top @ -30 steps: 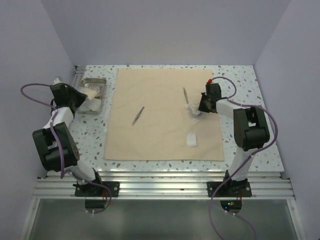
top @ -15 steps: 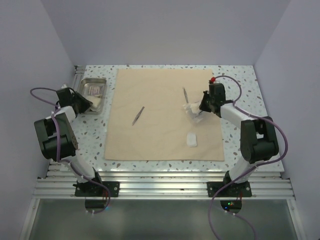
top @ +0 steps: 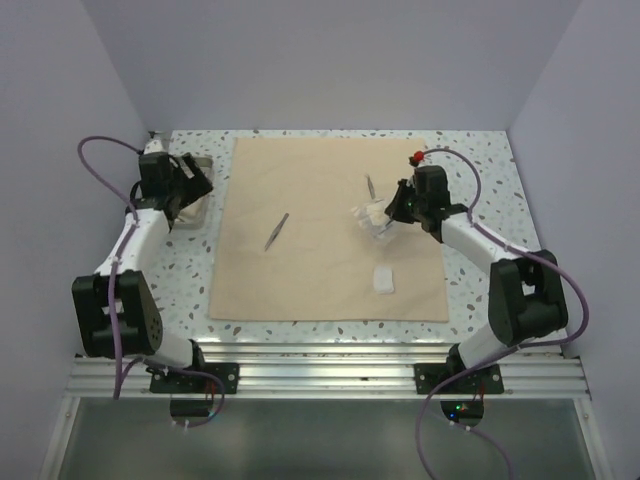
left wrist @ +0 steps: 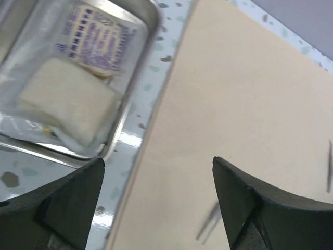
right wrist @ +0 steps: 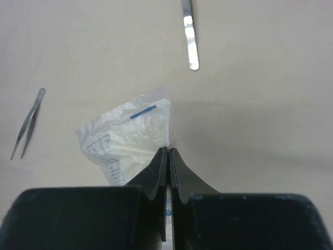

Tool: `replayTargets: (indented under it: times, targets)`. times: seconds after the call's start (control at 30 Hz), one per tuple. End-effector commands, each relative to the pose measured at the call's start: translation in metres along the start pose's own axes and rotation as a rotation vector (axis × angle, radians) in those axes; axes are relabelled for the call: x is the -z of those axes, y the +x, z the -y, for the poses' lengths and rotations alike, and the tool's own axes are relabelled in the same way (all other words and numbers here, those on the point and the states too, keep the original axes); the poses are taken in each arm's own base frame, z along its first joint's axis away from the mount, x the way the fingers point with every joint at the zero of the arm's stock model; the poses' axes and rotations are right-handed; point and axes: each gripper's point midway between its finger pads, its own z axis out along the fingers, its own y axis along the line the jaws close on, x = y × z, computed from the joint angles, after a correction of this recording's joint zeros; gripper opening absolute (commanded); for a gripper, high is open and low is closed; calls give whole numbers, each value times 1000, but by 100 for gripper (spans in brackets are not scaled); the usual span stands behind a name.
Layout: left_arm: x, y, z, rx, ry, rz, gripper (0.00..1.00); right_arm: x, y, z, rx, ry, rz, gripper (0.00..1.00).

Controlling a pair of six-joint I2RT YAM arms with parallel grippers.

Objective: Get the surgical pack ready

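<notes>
The tan cloth wrap (top: pixel 330 250) of the surgical pack lies flat and unfolded on the table, also seen in the left wrist view (left wrist: pixel 244 104). The small steel tray (top: pixel 197 214) stands off its left edge with white packets (left wrist: pixel 73 99) inside it. My left gripper (top: pixel 192 178) hovers over the tray's right rim (left wrist: pixel 122 136), open and empty (left wrist: pixel 158 174). My right gripper (top: pixel 396 210) is shut on the corner of a white packet (right wrist: pixel 125 138), held just over the cloth's right part (top: pixel 368 217).
Tweezers (top: pixel 276 230) lie on the cloth's left half, and a steel instrument (top: pixel 370 187) lies near the right gripper. Another white packet (top: pixel 383 279) rests on the cloth's lower right. Grey walls close in the speckled table (top: pixel 180 270) on three sides.
My left gripper has opened and swung up and to the right over the tray. My right gripper has carried its white packet a little to the left, still shut.
</notes>
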Motion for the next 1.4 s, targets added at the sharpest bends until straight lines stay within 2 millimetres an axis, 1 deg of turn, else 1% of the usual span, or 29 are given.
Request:
replayTargets:
  times: [0.0,0.07,0.1,0.13,0.17,0.2,0.27,0.3,0.33,0.37,0.4,0.53,0.57,0.67,0.77,0.8,0.87,0.9,0.93,0.97,1.0,1.03,1.07,1.13,1.17,1.23,1.27,1.33,1.37]
  targets:
    - [31,14,62,-91,152,-22,90,19,-11,-40,4,-144,45,0]
    - [46,37,104,-114,306,-82,90,23,-5,-54,21,-172,37,0]
    - [54,48,132,-128,400,-98,90,29,-5,-60,31,-184,47,0]
    - [60,58,148,-109,461,-122,90,32,-2,-70,44,-203,49,0]
    - [68,71,160,-106,521,-152,90,34,2,-72,37,-207,46,0]
    - [77,78,182,-117,591,-141,90,39,3,-78,37,-227,53,0]
    - [84,93,196,-84,641,-152,91,43,9,-89,29,-261,48,0]
    - [93,97,213,-82,710,-133,90,47,9,-94,28,-277,48,0]
    - [94,111,216,-55,727,-166,91,50,12,-100,34,-296,42,0]
    - [102,122,227,-61,771,-184,91,53,12,-104,28,-310,41,0]
    - [105,125,235,-62,796,-179,91,55,13,-108,30,-323,38,0]
    - [104,159,256,-82,828,-253,90,72,16,-126,43,-376,33,0]
    - [110,164,266,-87,863,-258,89,74,15,-129,45,-382,36,0]
    - [114,182,278,-90,899,-300,84,78,18,-135,60,-384,26,0]
    - [115,196,291,-108,920,-330,67,80,22,-139,59,-397,17,0]
    - [114,199,293,-110,923,-335,53,81,21,-140,59,-401,21,0]
    - [113,206,297,-116,931,-349,35,82,23,-140,57,-403,19,2]
    - [114,206,299,-114,944,-343,13,83,24,-138,55,-395,17,12]
    - [112,204,298,-113,934,-331,0,82,26,-134,54,-376,13,24]
    - [108,198,296,-114,913,-312,0,81,28,-129,53,-353,11,34]
    - [102,197,289,-136,877,-304,0,81,29,-120,51,-308,13,38]
    - [100,184,287,-138,854,-262,0,78,35,-111,49,-268,8,43]
    - [91,174,275,-136,806,-249,0,78,38,-102,47,-234,5,47]
    - [85,148,260,-136,765,-194,0,79,43,-84,45,-156,11,52]
    - [73,123,241,-109,718,-151,0,77,52,-74,52,-123,-2,53]
    - [67,95,217,-103,665,-92,0,78,59,-57,61,-60,-9,56]
    - [52,70,187,-74,574,-49,0,77,68,-48,71,-30,-24,57]
    - [46,37,156,-57,489,24,0,75,82,-33,80,18,-55,57]
    - [37,13,124,-16,402,75,0,75,87,-27,81,40,-63,57]
